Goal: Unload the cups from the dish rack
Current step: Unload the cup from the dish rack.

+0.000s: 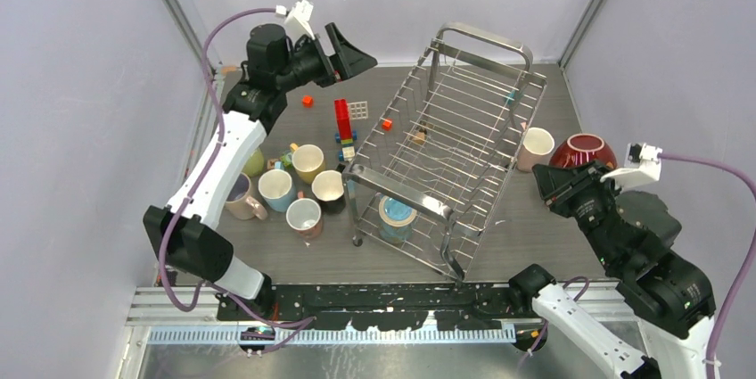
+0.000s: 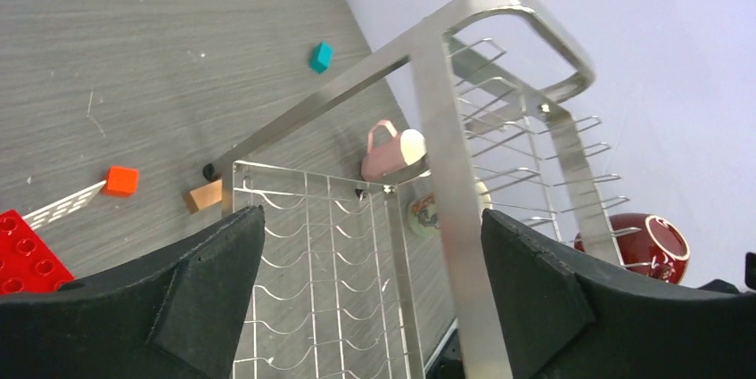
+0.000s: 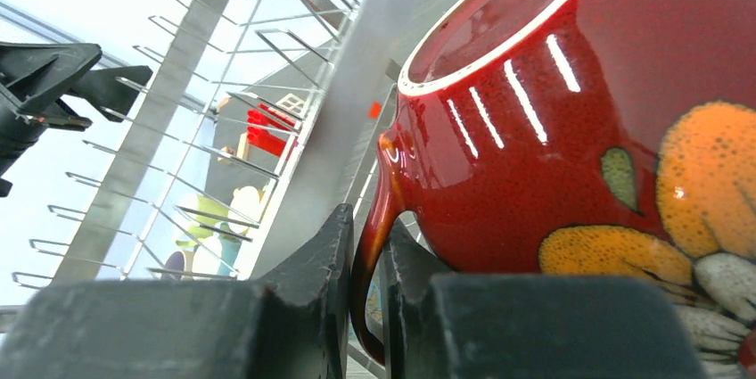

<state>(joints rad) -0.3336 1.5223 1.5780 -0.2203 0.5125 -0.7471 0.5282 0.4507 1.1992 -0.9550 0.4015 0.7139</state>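
The silver wire dish rack (image 1: 401, 187) stands askew mid-table; it also shows in the left wrist view (image 2: 446, 129). A blue-and-tan banded cup (image 1: 396, 217) lies in its near end. My right gripper (image 1: 554, 179) is shut on the handle of a dark red mug (image 1: 584, 151) just right of the rack; the right wrist view shows the fingers (image 3: 330, 263) clamping the red mug (image 3: 579, 111). A pink mug (image 1: 536, 147) sits beside it. My left gripper (image 1: 352, 53) is open and empty, high over the rack's far left (image 2: 374, 281).
Several cups cluster left of the rack: yellow (image 1: 308, 161), light blue (image 1: 275, 188), black (image 1: 328, 189), pink-and-white (image 1: 304, 217). A red block tower (image 1: 342, 120), an orange block (image 1: 307, 101) and a white grid plate (image 1: 357, 110) lie behind them. Small blocks (image 1: 386, 124) lie under the rack.
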